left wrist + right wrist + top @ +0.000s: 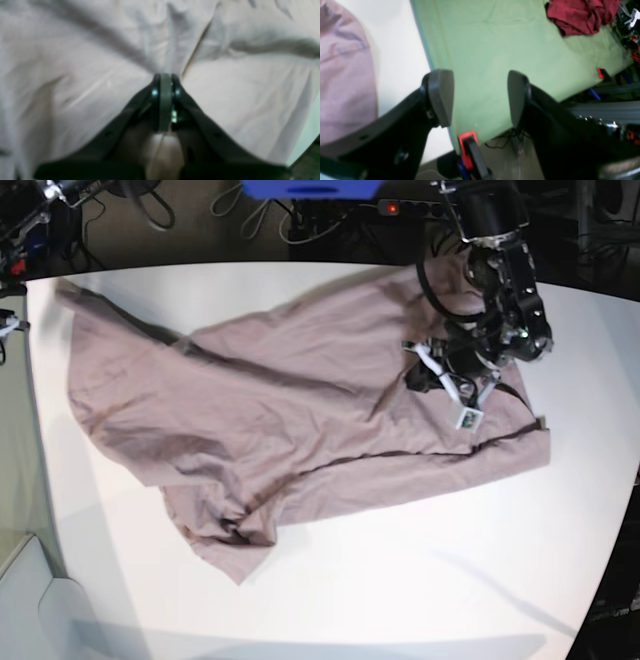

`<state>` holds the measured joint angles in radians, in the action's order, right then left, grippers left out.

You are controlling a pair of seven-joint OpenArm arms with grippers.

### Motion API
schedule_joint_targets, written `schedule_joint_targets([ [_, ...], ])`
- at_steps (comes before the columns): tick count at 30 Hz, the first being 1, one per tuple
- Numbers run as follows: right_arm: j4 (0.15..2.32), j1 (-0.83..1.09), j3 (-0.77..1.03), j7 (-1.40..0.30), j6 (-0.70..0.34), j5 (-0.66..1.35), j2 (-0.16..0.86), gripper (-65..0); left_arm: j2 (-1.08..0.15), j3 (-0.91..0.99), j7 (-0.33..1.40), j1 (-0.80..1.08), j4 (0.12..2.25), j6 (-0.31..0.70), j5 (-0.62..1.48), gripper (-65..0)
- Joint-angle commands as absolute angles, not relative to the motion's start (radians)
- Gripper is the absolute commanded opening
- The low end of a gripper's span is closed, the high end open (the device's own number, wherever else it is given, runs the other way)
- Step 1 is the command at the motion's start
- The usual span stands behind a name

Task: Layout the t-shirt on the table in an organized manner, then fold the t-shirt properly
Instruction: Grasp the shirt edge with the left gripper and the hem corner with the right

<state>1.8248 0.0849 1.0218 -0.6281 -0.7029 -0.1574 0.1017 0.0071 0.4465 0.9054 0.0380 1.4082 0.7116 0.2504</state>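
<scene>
The left gripper was seen pressed together, its fingers meeting on a pinch of the shirt, with folds of cloth drawn in toward the tips. In the base view this gripper was found low over the right part of the shirt, under a dark arm reaching in from the far edge of the table. A small white piece of its own mount was seen beside it.

The right gripper was seen with its jaws well apart and nothing between them. Its pads were held in the air, beyond the table's curved edge, over a green cloth. A corner of the shirt was seen at the left of that view, resting on the white top and apart from the pads. This gripper was not caught in the base view.

The shirt was spread across the middle of the table, rumpled rather than flat, with a long crease running across it and one part bunched toward the near left. Its left part reached close to the table's left edge.

On the green cloth, well away from the gripper, a dark red garment was seen lying crumpled. A red clamp was fixed at that cloth's near edge.
</scene>
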Motion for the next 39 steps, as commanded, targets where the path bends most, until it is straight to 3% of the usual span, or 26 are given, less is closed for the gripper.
schedule_joint_targets([
  [1,1.844,0.064,1.017,-0.604,-0.698,-0.148,0.119,-30.3,-0.021,0.453,0.96,0.061,1.409,0.698,0.179,-64.8],
  [8,1.844,0.044,0.814,-0.604,-0.698,-0.148,0.107,-30.4,-0.151,0.529,0.954,0.11,1.414,0.698,0.18,-64.8],
  [19,1.902,0.024,0.501,-0.601,-0.698,-0.148,-0.007,-30.5,-0.203,0.611,0.961,0.11,1.419,0.698,0.18,-64.8],
  [26,1.859,-0.042,0.278,-0.604,-0.698,-0.148,-0.016,-30.5,-0.203,0.71,0.99,0.111,1.538,0.698,0.18,-64.8],
  [37,1.557,-0.177,0.22,-0.596,-0.698,-0.148,-0.091,-30.7,-0.191,0.717,1.056,0.091,1.655,0.698,0.18,-64.8],
  [39,1.52,-0.193,0.22,-0.596,-0.698,-0.148,-0.108,-33.1,-0.179,0.719,1.073,0.087,1.676,0.698,0.18,-64.8],
])
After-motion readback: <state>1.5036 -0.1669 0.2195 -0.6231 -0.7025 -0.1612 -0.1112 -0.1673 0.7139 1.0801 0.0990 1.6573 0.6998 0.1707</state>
